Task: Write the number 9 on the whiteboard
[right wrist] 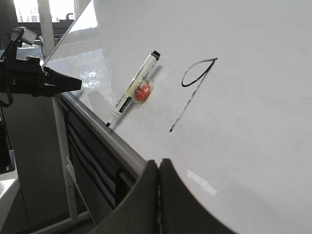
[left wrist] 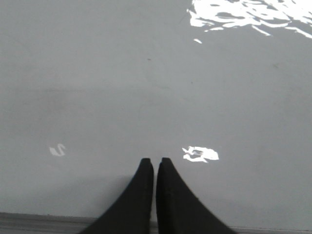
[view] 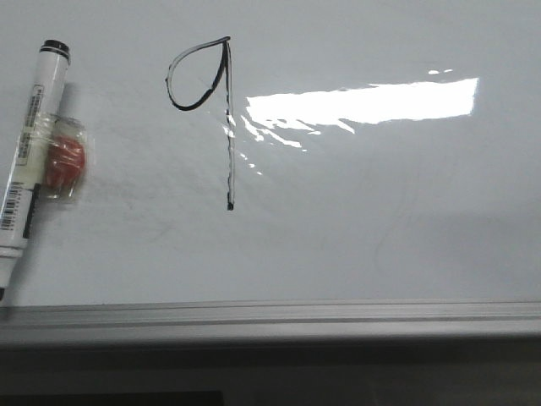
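Thin black number 9 (view: 226, 118) on whiteboard (view: 380, 220) (teardrop loop, straight stem), both grippers' fingers pressed together.

The number 9 (view: 211, 110) stood on the whiteboard (view: 380, 237), left of the board's middle and toward its far side, its loop to the left of its stem and the stem running toward the near edge. A marker (view: 30, 161) lay on the board near the left edge, well apart from the figure, with its cap end toward the far side and its tip toward the near edge. A small wrapped lump (view: 65, 161) was fixed to the marker's right side, between marker and figure. The frame rail (view: 270, 315) ran along the board's near edge.
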Motion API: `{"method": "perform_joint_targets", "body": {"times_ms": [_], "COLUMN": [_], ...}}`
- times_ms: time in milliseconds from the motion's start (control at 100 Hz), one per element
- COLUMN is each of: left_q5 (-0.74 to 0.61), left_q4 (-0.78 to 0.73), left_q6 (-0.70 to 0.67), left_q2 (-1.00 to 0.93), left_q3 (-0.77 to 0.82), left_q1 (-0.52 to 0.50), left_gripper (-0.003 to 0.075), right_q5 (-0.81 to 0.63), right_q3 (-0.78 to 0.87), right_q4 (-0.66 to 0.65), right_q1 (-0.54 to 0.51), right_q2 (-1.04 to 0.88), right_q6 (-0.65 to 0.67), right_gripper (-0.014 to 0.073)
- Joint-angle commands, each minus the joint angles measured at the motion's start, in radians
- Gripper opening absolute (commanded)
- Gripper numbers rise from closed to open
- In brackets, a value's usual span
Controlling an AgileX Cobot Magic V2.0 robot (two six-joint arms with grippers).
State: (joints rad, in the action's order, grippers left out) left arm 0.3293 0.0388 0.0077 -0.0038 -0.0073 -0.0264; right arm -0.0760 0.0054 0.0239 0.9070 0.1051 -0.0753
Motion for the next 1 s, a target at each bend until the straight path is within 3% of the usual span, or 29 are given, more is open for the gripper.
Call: {"method": "perform_joint_targets", "body": {"times_ms": [0, 120, 350, 490, 600, 820, 990], "left_q5": [-0.044, -0.044, -0.044, -0.044, -0.044, -0.044, -0.046], "left_q4": [0.005, 0.005, 0.005, 0.005, 0.005, 0.005, 0.005], "left_q6": [-0.008, -0.008, -0.008, -0.008, -0.008, -0.008, -0.008], "left_q2": [-0.029, -0.029, -0.029, -0.029, -0.029, -0.029, -0.029], "left_q3": [0.040, 0.040, 0.040, 0.040, 0.040, 0.040, 0.040], "left_q1": [-0.001, -0.001, -0.001, -0.001, -0.001, -0.001, -0.001], "left_gripper": [-0.0020, -0.0020, -0.0020, -0.0020, -0.0020, -0.0020, -0.0020], "right_q5": [-0.082, -0.148, -0.161, -0.102, 0.044, 0.325, 0.369], "right_q3": [-0.018, 0.017, 0.017, 0.017, 0.017, 0.017, 0.017], "right_q4": [-0.011, -0.052, -0.129, -0.127, -0.122, -0.095, -0.095], "right_q1": [-0.026, -0.147, -0.557, -0.777, -0.913, -0.988, -0.990], "right_q2": [0.008, 0.024, 0.032, 0.024, -0.047, -0.134, -0.137], "right_q6": [-0.006, -0.006, 0.001, 0.053, 0.053, 0.051, 0.047], "right_gripper": [-0.0069, -0.0069, -0.0069, -0.0069, -0.0069, -0.0069, -0.0069]}}
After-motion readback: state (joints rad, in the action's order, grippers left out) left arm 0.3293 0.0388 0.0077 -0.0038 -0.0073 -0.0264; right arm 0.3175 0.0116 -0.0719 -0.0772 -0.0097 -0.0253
